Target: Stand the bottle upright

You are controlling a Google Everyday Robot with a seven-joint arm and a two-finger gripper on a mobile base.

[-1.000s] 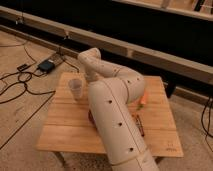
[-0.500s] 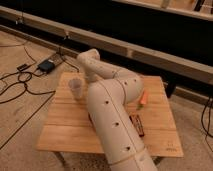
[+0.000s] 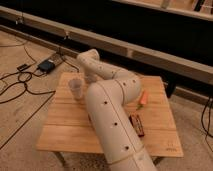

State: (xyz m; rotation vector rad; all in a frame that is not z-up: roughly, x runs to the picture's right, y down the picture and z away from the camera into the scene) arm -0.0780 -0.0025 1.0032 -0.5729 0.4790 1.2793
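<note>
Pincer, hidden behind the arm (image 3: 111, 116) beside the upright bottle (image 3: 76, 89) — closed together.

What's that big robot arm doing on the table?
A white robot arm bends over the wooden table. Its job is standing the small whitish bottle up, and it already looks upright near the table's back left. The gripper is down right beside it, shut; whether it grips the bottle is hidden.

No readable text, no labels, no numbers — none.
</note>
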